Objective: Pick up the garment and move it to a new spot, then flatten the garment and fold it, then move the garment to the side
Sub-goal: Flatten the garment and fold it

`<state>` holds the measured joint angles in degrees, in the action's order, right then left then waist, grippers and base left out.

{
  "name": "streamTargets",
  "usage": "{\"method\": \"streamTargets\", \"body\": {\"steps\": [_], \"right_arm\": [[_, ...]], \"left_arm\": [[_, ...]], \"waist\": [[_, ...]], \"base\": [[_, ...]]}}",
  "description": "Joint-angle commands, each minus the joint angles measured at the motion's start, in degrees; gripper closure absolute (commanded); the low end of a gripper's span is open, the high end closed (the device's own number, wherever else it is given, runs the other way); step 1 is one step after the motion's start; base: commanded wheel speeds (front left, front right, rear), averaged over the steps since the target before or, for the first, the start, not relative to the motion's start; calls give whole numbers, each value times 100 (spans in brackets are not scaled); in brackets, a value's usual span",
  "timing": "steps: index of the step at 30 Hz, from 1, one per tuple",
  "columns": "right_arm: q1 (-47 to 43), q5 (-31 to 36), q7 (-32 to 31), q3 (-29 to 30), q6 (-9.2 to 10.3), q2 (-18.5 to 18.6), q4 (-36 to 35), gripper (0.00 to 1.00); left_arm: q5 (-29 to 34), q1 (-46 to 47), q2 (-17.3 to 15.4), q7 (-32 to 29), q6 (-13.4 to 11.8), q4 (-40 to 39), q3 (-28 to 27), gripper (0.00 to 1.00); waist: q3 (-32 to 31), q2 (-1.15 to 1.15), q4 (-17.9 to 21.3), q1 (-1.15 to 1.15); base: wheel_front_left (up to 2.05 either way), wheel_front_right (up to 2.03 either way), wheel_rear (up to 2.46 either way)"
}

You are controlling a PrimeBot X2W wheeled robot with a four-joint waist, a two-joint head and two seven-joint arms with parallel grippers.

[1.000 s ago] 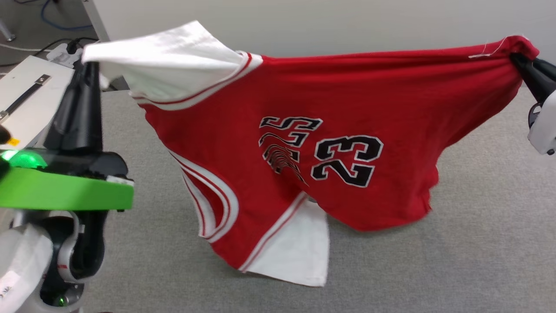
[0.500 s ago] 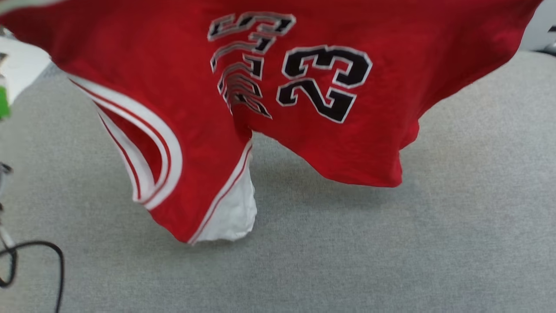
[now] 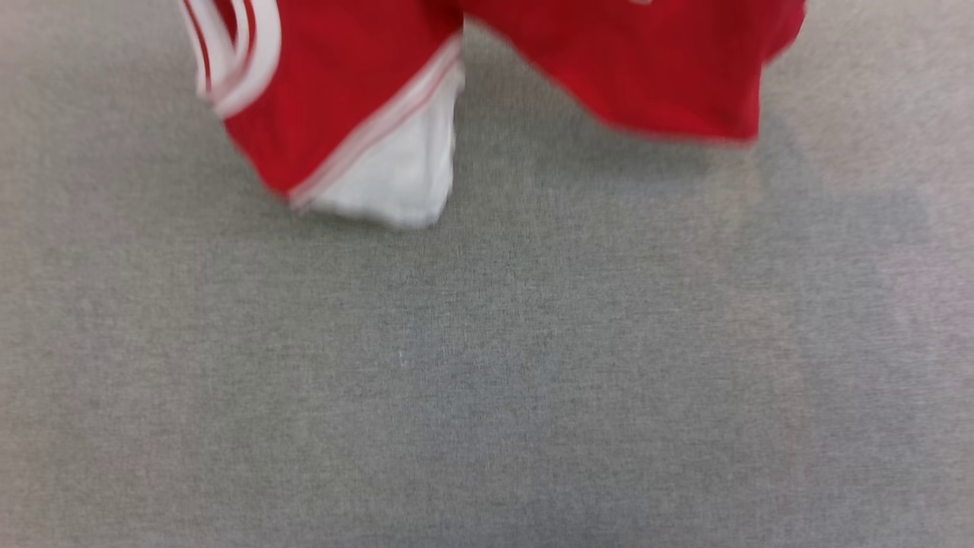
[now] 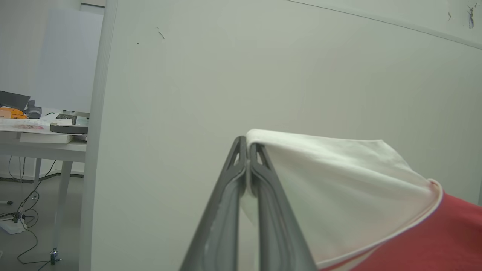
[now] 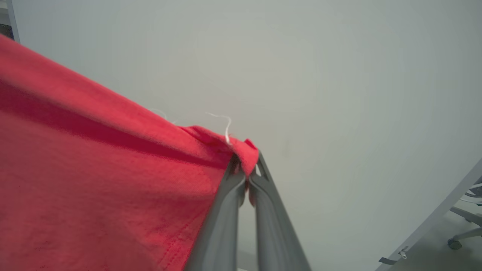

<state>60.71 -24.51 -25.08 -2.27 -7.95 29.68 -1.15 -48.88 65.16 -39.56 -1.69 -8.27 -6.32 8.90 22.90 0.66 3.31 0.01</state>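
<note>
The garment (image 3: 358, 84) hung in the air, pinched at two ends. The head view was blurred. In it the garment's lower folds dropped in from 12 o'clock. One red lobe sat toward 1 o'clock. Toward 11 o'clock was a red flap edged with striped trim (image 3: 236, 61), and a white sleeve (image 3: 399, 179) dangled lowest. Whether that sleeve brushed the grey surface (image 3: 487, 396) beneath could not be told. A soft shadow lay under the cloth near 12 o'clock, and the surface ran on to 6 o'clock.

In the left wrist view the left claw (image 4: 247, 142) was closed, its fingers pressed together on the edge of the other sleeve (image 4: 331, 188). That sleeve fanned from the tips toward 4 o'clock, where a pale seam met the red body. A pale wall (image 4: 263, 75) stood behind. At 9 o'clock a bench (image 4: 41, 145) carried clutter too small to name, and cables (image 4: 22, 210) trailed on the floor near 8 o'clock.

In the right wrist view the right claw (image 5: 246, 165) was closed on a bunched red corner, with cloth folded over its tips. From there the red sheet sloped away toward 9 and 7 o'clock. A loose white thread (image 5: 228, 126) stood up just beside the tips, at their 11 o'clock. The wall filled the background, and a chair base (image 5: 461, 237) showed at 4 o'clock.
</note>
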Motion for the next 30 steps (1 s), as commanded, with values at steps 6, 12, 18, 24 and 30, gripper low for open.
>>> {"method": "streamTargets", "body": {"steps": [6,12,18,24,30], "right_arm": [[1321,394,520,-137,46,58,1220,100],[2568,975,1207,-78,46,-223,2474,100],[3305,1553,2003,46,46,-548,3523,100],[3316,1757,2564,-16,46,-789,4280,100],[3067,1738,3045,-187,46,-924,4753,100]], "left_arm": [[279,1968,117,-111,289,1287,310,100],[694,3531,440,133,489,2728,623,100],[904,4250,777,753,723,4007,778,100],[666,3980,1130,1234,1020,4869,735,100],[586,3357,1429,1477,1298,5339,870,100]], "waist": [[1170,-66,-66,-1],[1521,-66,-52,-1],[1768,-66,-132,-1],[1931,-66,-226,-1],[1991,-66,-309,-1]], "base": [[0,0,0],[0,0,0],[0,0,0],[0,0,0],[0,0,0]]}}
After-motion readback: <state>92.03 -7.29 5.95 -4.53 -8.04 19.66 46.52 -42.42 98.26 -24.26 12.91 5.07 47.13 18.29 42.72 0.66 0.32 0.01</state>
